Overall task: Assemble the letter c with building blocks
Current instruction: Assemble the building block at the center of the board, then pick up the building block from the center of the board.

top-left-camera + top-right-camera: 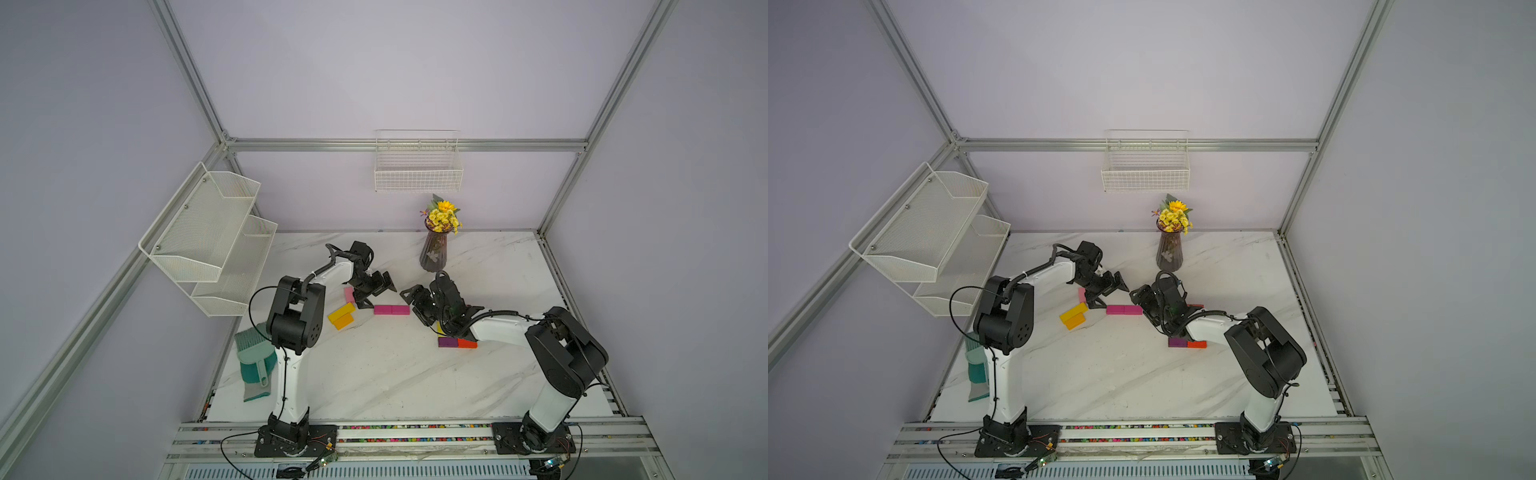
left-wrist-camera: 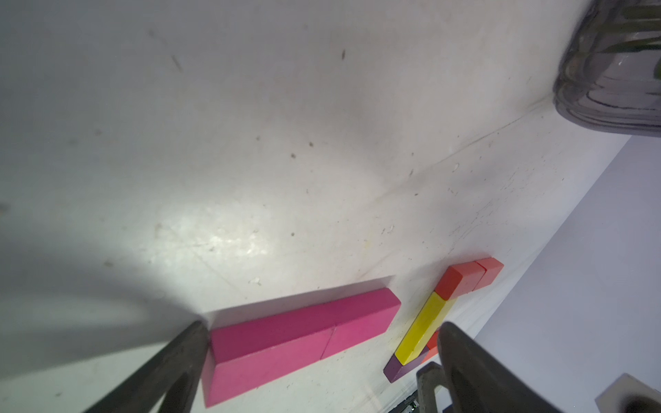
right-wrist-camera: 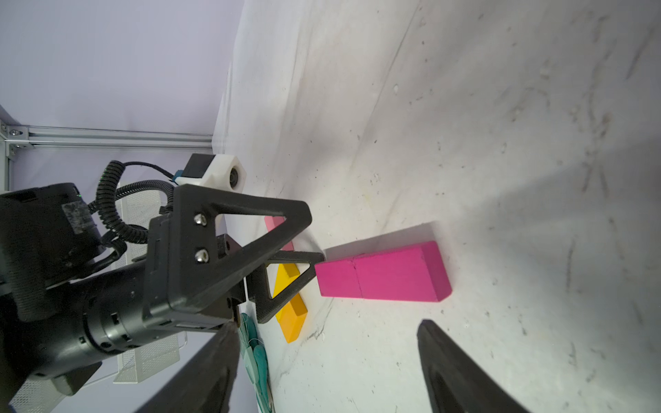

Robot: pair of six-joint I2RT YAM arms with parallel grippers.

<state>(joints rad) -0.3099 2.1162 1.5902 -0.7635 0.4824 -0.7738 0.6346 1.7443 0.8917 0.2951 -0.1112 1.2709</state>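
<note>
My left tool (image 2: 323, 327) is gaping empty, tip touching the end of the magenta blocks (image 2: 286, 339); right tool (image 3: 329, 327) is hanging released. I'm guessing they're light, rigid, slick, so I'm planning on pinching across the long sides.

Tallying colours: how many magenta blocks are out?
2. One flat magenta rectangular block by the left pincer; its twin abuts it end to end, nearer the right pincer. Others may be hidden.

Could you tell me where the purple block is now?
In a top view, the purple block lies touching a red block, beside the right arm.
</note>
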